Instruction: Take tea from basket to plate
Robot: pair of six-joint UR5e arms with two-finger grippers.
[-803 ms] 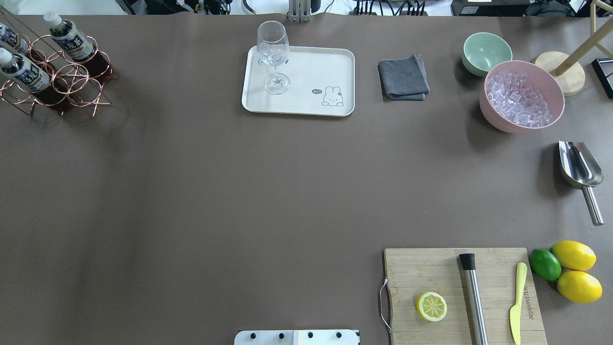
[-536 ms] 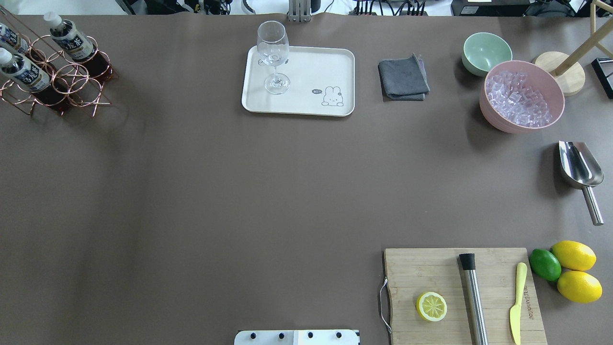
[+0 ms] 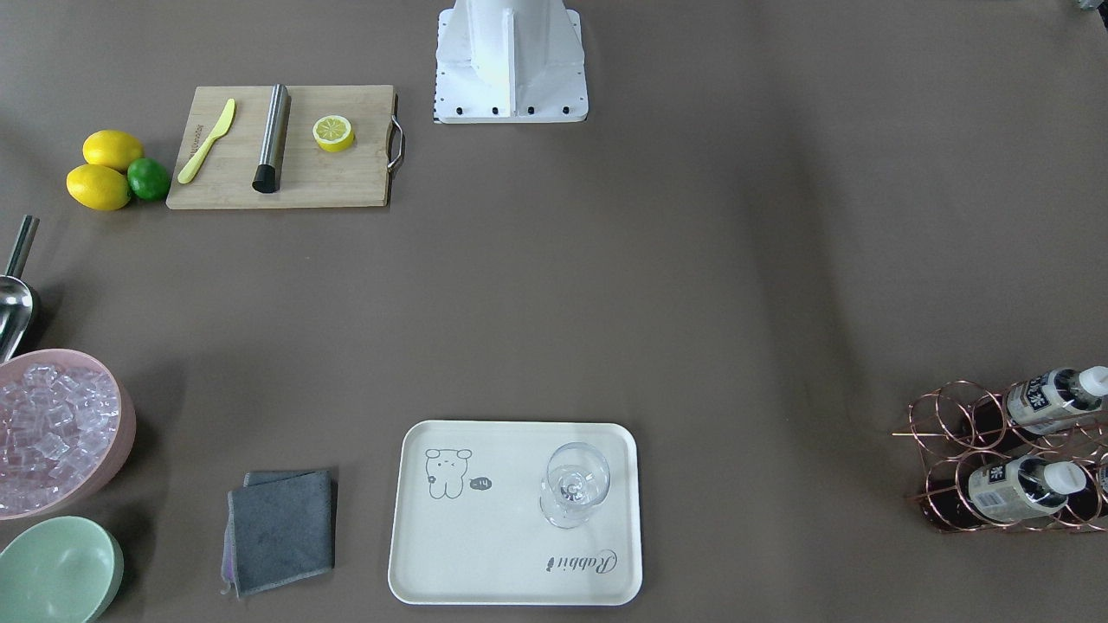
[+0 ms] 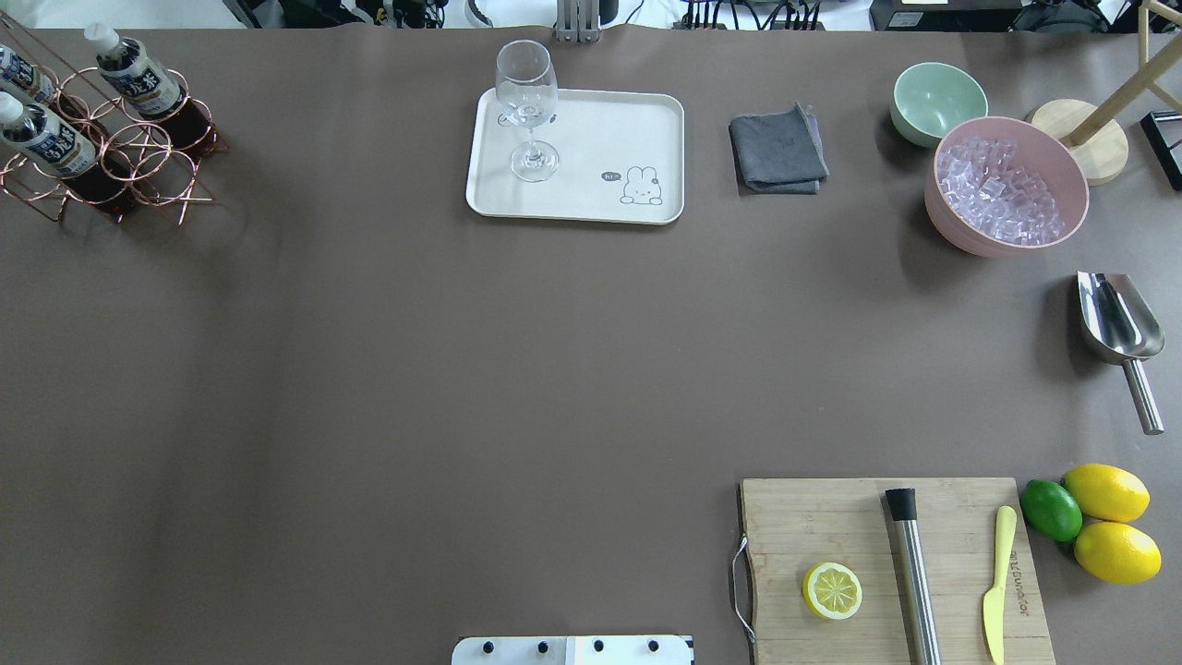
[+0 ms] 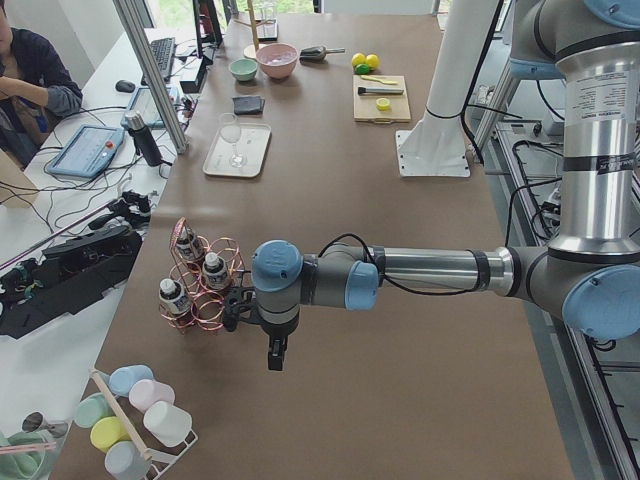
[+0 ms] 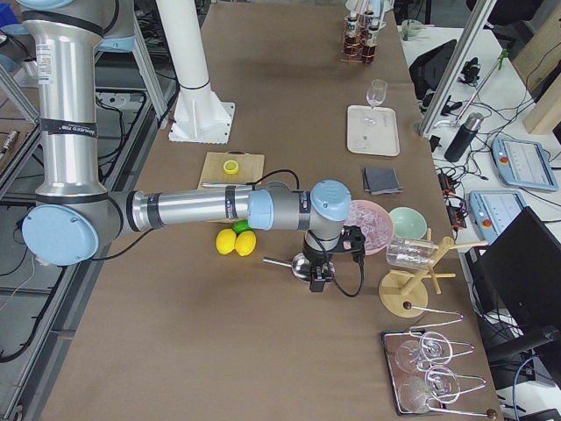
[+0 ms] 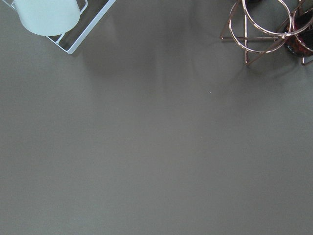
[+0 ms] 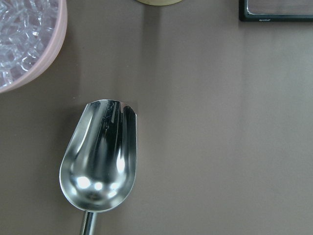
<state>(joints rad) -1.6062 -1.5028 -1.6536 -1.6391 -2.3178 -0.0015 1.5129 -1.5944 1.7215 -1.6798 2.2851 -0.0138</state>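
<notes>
Tea [image 4: 137, 76] stands in the basket [image 4: 157, 172]; left fingers [image 5: 273, 352], spread or together I cannot tell, should grip one neck and lift straight up.

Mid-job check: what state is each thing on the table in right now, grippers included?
Copper wire basket: three bottles in it, other cells empty.
Clear plastic tea bottles: capped, all in the basket.
Cream rectangular tray: holds only the glass, no tea.
Wine glass: upright, empty.
Pink bowl: full of ice.
Mint-green bowl: empty.
Steel scoop: empty, lying flat.
Left gripper: empty; open or closed, cannot tell.
Right gripper: empty; open or closed, cannot tell.
</notes>
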